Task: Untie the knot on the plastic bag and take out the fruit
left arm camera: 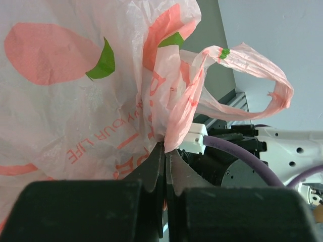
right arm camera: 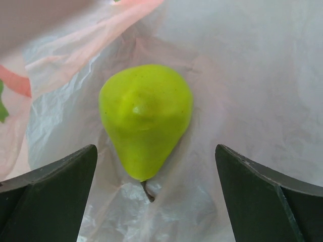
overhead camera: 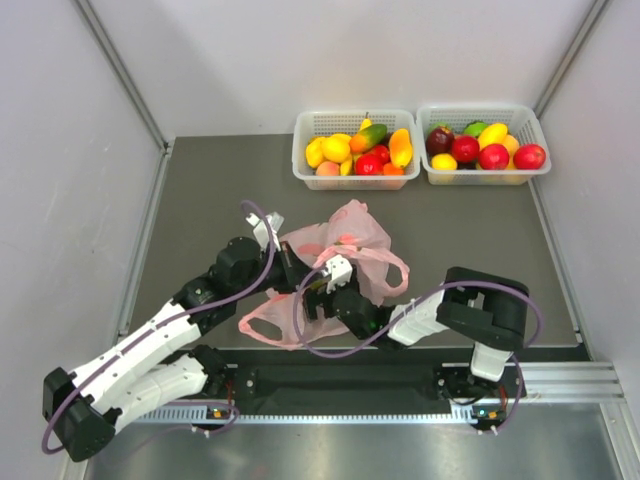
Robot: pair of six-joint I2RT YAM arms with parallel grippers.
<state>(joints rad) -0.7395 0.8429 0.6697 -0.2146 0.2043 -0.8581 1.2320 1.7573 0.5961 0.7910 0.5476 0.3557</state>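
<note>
The translucent pink plastic bag (overhead camera: pixel 345 250) lies crumpled in the middle of the table. My left gripper (left arm camera: pixel 165 147) is shut on a bunched fold of its film near the mouth, and in the top view the left gripper (overhead camera: pixel 288 268) sits over the bag's middle. One handle loop (left arm camera: pixel 252 65) hangs loose to the right. The knot is out of view. My right gripper (right arm camera: pixel 155 148) is open inside the bag, its fingers either side of a yellow-green pear-shaped fruit (right arm camera: pixel 146 113) lying on the film, stem toward me. From above, the right gripper (overhead camera: pixel 318 298) is near the bag's middle.
Two white baskets stand at the back of the dark table (overhead camera: pixel 200 220): the left basket (overhead camera: pixel 355 183) and the right basket (overhead camera: pixel 485 178), both full of coloured fruit. Grey walls close in both sides. The two arms meet close together at the bag.
</note>
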